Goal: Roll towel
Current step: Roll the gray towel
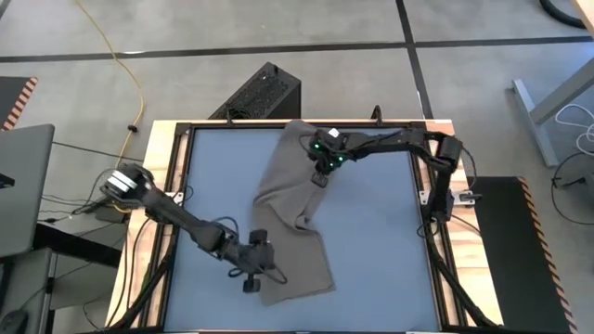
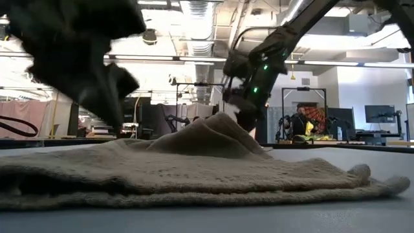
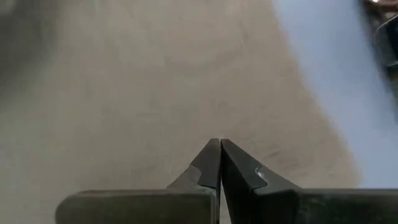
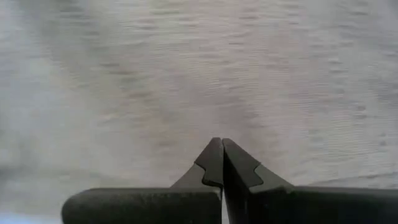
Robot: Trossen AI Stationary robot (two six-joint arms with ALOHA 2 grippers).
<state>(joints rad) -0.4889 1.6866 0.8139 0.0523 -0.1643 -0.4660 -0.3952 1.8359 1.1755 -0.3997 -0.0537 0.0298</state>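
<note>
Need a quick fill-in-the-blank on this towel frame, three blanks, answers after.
1. The only cloth on the table is a grey-brown ____.
2. The left gripper has its fingers ____.
3. In the high view, the right gripper is over the towel's ____ end, away from the left gripper.
Answers: towel; shut; far

The towel (image 2: 194, 171) lies spread across my counter (image 2: 259, 220), bunched into a ridge near its middle. My right jaws (image 2: 244, 115) hang just above that ridge, green lights glowing on the wrist. My left arm looms dark and close, at the towel's near end.
</note>
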